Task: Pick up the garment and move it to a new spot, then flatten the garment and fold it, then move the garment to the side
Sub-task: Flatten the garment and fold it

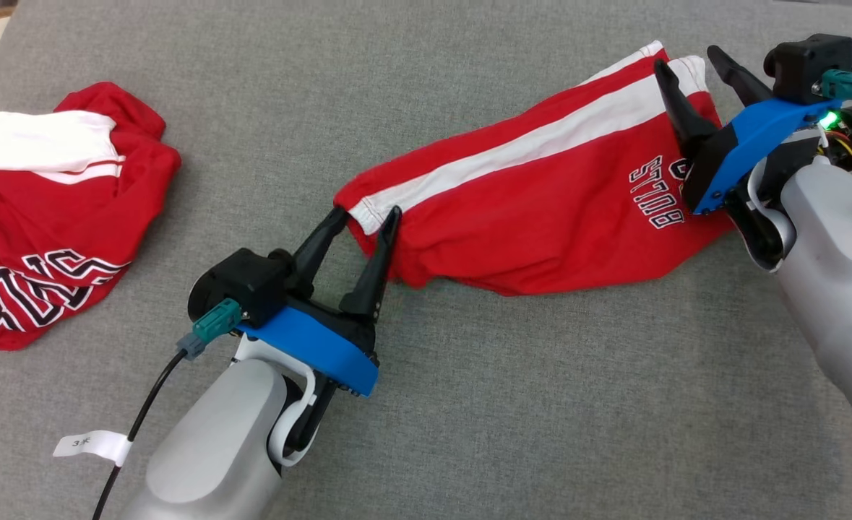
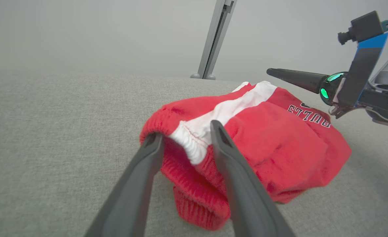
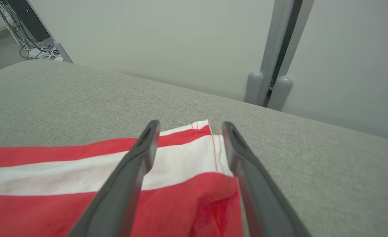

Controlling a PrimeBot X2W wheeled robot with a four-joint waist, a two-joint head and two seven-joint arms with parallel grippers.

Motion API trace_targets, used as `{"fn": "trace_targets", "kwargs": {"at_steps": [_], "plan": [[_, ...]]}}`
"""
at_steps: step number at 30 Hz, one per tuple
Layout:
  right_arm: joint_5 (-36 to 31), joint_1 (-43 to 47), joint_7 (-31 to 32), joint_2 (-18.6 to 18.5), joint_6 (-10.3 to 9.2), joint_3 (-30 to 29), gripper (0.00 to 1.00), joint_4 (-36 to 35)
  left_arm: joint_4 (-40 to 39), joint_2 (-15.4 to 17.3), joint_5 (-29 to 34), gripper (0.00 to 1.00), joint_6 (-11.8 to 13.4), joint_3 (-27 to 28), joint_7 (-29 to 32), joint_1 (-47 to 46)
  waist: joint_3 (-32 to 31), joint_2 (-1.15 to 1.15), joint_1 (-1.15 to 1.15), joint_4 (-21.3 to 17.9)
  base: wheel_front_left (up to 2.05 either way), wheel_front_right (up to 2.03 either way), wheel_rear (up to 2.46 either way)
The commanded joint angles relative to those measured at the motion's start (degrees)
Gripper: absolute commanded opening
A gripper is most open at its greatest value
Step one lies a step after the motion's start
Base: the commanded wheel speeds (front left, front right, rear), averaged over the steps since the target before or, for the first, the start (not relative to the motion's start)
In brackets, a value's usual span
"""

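Shorts [image 1: 541,209] in red lie stretched out on the grey cushion [image 1: 426,404] in my head view. A white stripe [image 1: 527,148] runs the length of them, and black-and-white lettering [image 1: 657,191] sits near their right end. My left gripper [image 1: 368,211] is at the shorts' left end, fingers spread, one on each side of the gathered edge where the stripe finishes. On the left wrist feed that edge sits between the two fingers, and I see no pinch on it. My right gripper [image 1: 689,58] is at the shorts' far right corner, fingers likewise parted. On the right wrist feed they straddle the stitched hem, the stripe's end showing in the gap between them, and the cloth there is humped up. Well off to the left of the shorts a second red-and-white heap [image 1: 50,217] lies crumpled, touching neither the shorts nor either gripper.
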Motion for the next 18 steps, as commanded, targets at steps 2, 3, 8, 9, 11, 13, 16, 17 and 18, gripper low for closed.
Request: {"fn": "trace_targets", "kwargs": {"at_steps": [2, 3, 8, 9, 11, 13, 16, 17, 18], "plan": [[1.26, 0.59, -0.82, -1.32, 0.01, 0.98, 1.0, 0.03, -0.26, -0.09, 1.02, 1.0, -0.04, 1.0, -0.15, 1.42, -1.06, 0.0, -0.01, -0.46, 0.0, 0.0, 0.0], [1.6, 1.13, -1.07, -1.87, 0.01, 1.33, 1.0, 0.16, -0.53, -0.02, 1.46, 1.0, -0.05, 1.49, -0.15, 1.98, -1.46, 0.0, -0.01, -0.53, 0.0, 0.0, 0.0], [3.72, 3.97, -2.12, -4.14, 0.01, 2.56, 1.0, -0.09, -3.16, 0.95, 4.75, 1.0, -0.04, 4.0, -0.16, 5.67, -3.46, 0.0, -0.01, -0.26, 0.0, 0.0, 0.0], [4.08, 4.58, -2.23, -4.63, 0.01, 2.81, 1.0, -0.05, -3.8, 1.06, 5.52, 1.0, -0.04, 4.77, -0.15, 6.6, -3.79, 0.0, -0.01, -0.12, 0.0, 0.0, 0.0], [4.73, 6.0, -2.48, -5.26, 0.01, 3.22, 1.0, 0.28, -5.17, 1.23, 6.97, 1.0, -0.04, 6.58, -0.15, 8.36, -4.45, 0.0, -0.01, 0.13, 0.0, 0.0, 0.0], [5.56, 7.32, -2.6, -5.63, 0.01, 3.44, 1.0, 0.37, -6.78, 1.17, 8.32, 1.0, -0.04, 9.18, -0.15, 9.92, -5.03, 0.0, -0.01, 0.38, 0.0, 0.0, 0.0], [6.75, 9.24, -2.7, -5.96, 0.01, 3.81, 1.0, 0.83, -9.59, 0.42, 10.85, 1.0, 0.49, 14.32, -0.15, 12.24, -5.67, 0.0, -0.01, 0.71, 0.0, 0.0, 0.0], [6.94, 9.85, -2.71, -5.86, 0.01, 4.02, 1.0, 0.99, -10.47, 0.08, 11.63, 1.0, 0.63, 16.19, -0.15, 13.04, -5.81, 0.0, -0.01, 0.76, 0.0, 0.0, 0.0], [7.16, 10.33, -2.74, -5.76, 0.01, 4.18, 1.0, 1.21, -11.48, -0.54, 12.35, 1.0, 0.89, 18.15, -0.15, 13.62, -5.93, 0.0, -0.01, 0.82, 0.0, 0.0, 0.0]]}}
